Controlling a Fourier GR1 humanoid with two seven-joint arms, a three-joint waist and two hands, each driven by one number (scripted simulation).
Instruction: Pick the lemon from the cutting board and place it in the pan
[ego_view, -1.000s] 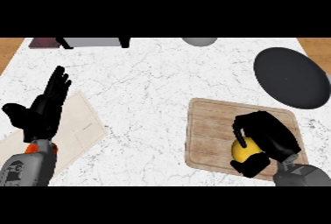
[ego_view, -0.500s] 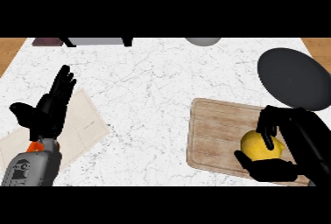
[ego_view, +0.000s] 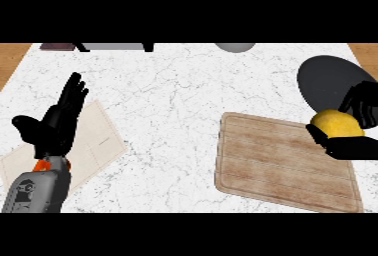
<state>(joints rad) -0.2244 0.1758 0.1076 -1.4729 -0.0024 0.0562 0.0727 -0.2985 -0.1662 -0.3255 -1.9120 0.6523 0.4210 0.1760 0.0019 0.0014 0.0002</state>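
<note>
Lemon (ego_view: 337, 124) sat gripped in the right hand (ego_view: 353, 146) (fingers curled round it), long axis roughly level, between cutting board (ego_view: 280, 165) and pan (ego_view: 332, 82); left hand (ego_view: 55, 125) rested, fingers spread.

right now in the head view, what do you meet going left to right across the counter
left hand → paper sheet → cutting board → lemon held in the right hand, with the pan just behind it

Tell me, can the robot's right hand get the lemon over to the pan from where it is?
Probably yes. The right hand is curled round the lemon at the cutting board's far right edge, right beside the dark pan, and nothing lies between them.
</note>
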